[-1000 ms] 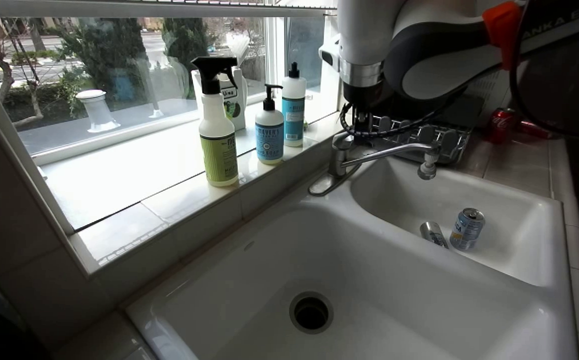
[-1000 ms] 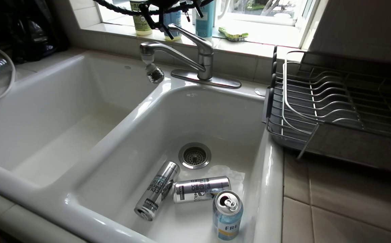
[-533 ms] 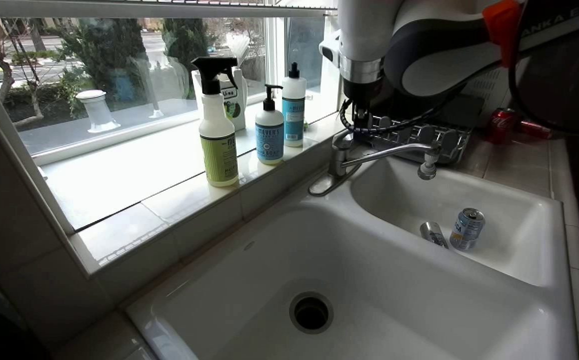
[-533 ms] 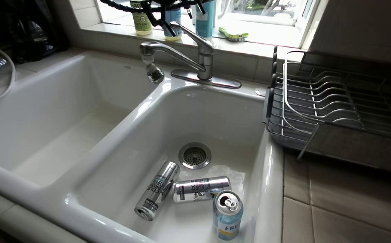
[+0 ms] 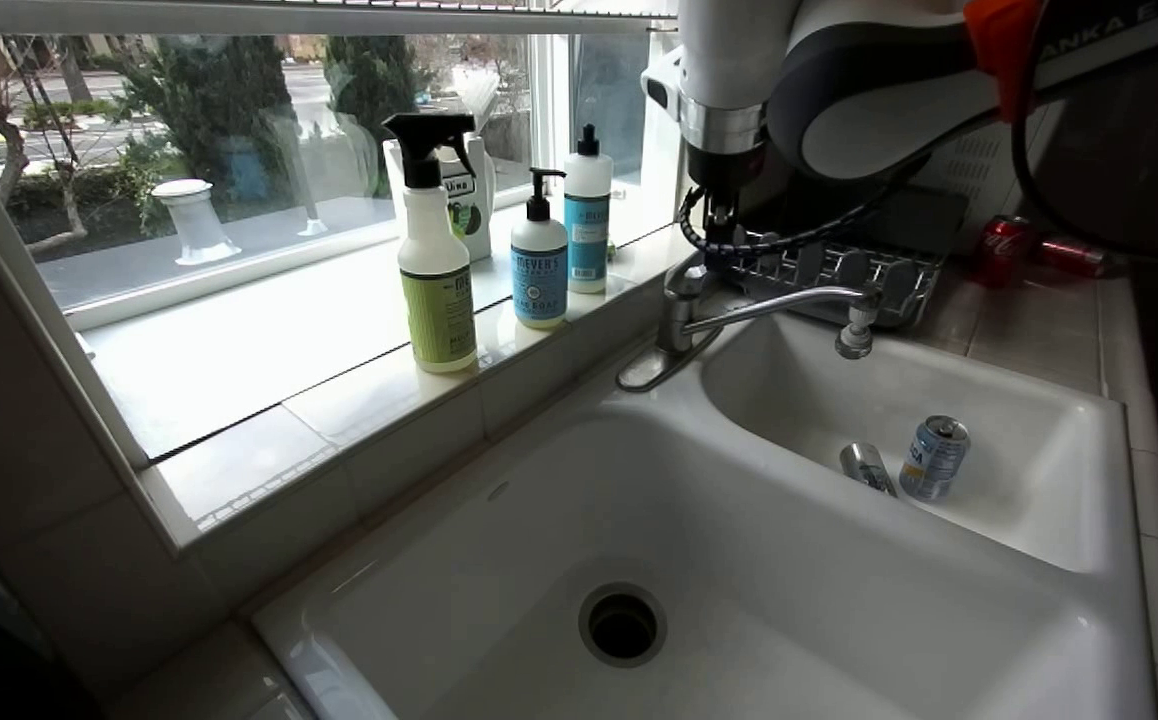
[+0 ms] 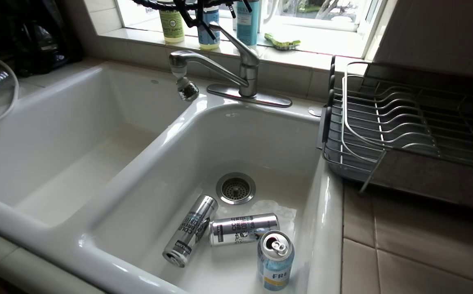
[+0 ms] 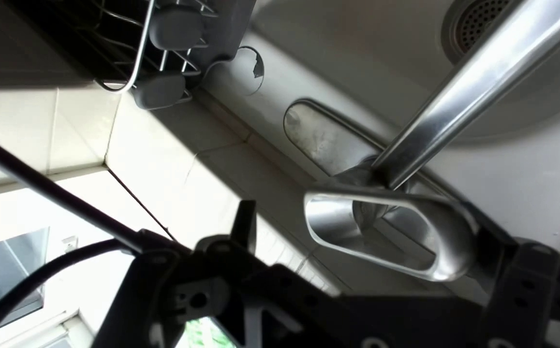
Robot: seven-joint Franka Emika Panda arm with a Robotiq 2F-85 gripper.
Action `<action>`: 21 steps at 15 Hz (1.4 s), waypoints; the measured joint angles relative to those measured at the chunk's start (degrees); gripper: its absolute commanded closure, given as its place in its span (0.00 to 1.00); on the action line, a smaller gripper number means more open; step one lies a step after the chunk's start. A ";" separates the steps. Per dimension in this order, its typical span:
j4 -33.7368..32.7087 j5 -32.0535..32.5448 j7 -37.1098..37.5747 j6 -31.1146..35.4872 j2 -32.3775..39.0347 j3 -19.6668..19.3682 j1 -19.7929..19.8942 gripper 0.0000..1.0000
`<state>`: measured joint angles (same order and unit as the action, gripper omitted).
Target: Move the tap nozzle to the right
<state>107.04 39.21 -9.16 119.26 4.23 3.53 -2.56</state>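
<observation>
Tap nozzle (image 6: 216, 66) juts over sink (image 6: 132, 173); jaws spread apart, close by tap lever (image 6: 235, 43).

Out there below my pincer (image 7: 370, 226) I count one tap nozzle (image 6: 215, 66) with one lever (image 6: 235, 43), and lower down two basins (image 6: 269, 132), two drains (image 6: 235, 188), one per basin, and three cans (image 6: 244, 229). I make it four bottles (image 5: 539, 275) on the sill (image 5: 369, 405) near the pincer, one dish rack (image 6: 420, 171) to one side of it, two red cans (image 5: 1001, 250) farther off.

Tap nozzle (image 7: 473, 87) cut off in wrist view, dish rack (image 6: 416, 126) cropped in an exterior view
</observation>
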 measured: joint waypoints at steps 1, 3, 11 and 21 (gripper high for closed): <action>-0.58 0.00 0.00 0.00 0.13 -0.23 0.02 0.00; -1.94 0.13 0.00 0.00 0.50 -0.75 0.08 0.00; -5.27 -0.26 -0.32 -0.31 2.49 -1.36 0.26 0.00; -10.24 -11.04 -8.73 -11.37 3.26 -1.38 0.81 0.00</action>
<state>96.79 28.17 -17.89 107.88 7.49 2.14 -1.74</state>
